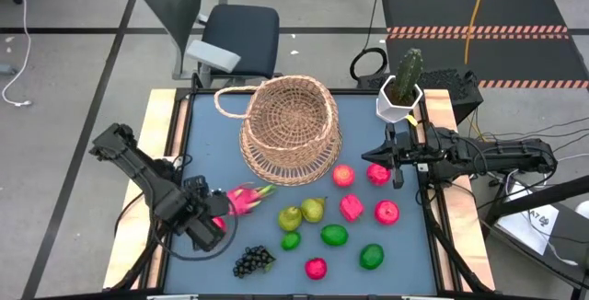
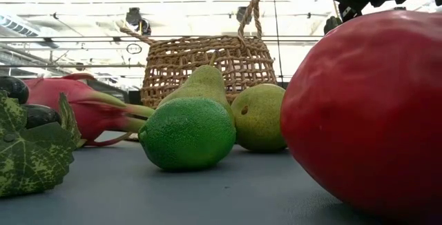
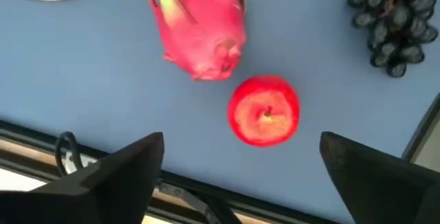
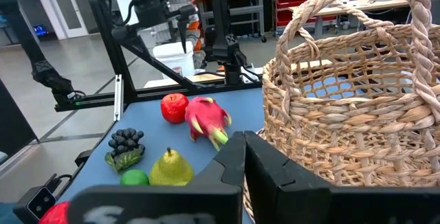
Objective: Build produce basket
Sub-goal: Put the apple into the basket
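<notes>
tan woven basket [image 1: 291,127], pink dragon fruit [image 1: 247,198], red apple [image 3: 264,110], dark grapes [image 1: 253,260].

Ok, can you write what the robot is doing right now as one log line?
left gripper: jaws open above red apple | right gripper: jaws shut, beside basket | basket: upright, no fruit seen inside

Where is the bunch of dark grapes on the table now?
In the high view, the grape bunch lies near the table's front edge on the left side, below the dragon fruit and left of a lime.
</notes>
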`<state>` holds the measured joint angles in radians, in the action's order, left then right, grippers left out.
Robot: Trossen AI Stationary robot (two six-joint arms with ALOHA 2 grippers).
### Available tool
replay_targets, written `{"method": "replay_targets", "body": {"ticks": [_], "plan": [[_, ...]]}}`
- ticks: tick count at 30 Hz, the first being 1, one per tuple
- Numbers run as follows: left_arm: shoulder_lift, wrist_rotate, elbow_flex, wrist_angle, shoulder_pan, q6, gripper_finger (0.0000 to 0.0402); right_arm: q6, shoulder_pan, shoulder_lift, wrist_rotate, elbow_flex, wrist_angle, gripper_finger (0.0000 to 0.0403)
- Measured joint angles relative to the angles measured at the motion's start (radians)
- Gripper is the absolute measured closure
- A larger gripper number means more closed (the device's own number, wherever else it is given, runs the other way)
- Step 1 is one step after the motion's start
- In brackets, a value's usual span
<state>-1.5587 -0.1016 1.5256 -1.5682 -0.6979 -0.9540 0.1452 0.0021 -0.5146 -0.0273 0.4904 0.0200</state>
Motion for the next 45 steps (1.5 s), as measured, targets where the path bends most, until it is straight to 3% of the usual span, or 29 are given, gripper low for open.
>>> {"method": "replay_targets", "body": {"ticks": [6,9,12,14,29,36,45], "plan": [[-0.037,0.029,-0.001,0.013,-0.022,-0.05,0.0034,0.0,0.0,0.0,0.0,0.0,0.0,0.0403],[-0.045,-0.013,-0.001,0.02,-0.039,-0.05,0.0036,0.0,0.0,0.0,0.0,0.0,0.0,0.0403],[-0.044,-0.081,-0.001,0.018,-0.042,0.076,0.0036,0.0,0.0,0.0,0.0,0.0,0.0,0.0403],[-0.044,-0.071,-0.001,0.044,-0.032,0.106,0.0036,0.0,0.0,0.0,0.0,0.0,0.0,0.0403],[-0.045,-0.031,-0.154,0.192,-0.047,-0.116,0.0034,0.0,0.0,0.0,0.0,0.0,0.0,0.0403],[-0.045,-0.023,-0.26,0.287,-0.063,-0.14,0.0006,-0.001,0.0,0.0,0.0,0.0,0.0,0.0403],[-0.045,-0.023,-0.299,0.29,-0.063,-0.15,0.0022,-0.002,0.0,0.0,0.0,0.0,0.0,0.0403]]}}
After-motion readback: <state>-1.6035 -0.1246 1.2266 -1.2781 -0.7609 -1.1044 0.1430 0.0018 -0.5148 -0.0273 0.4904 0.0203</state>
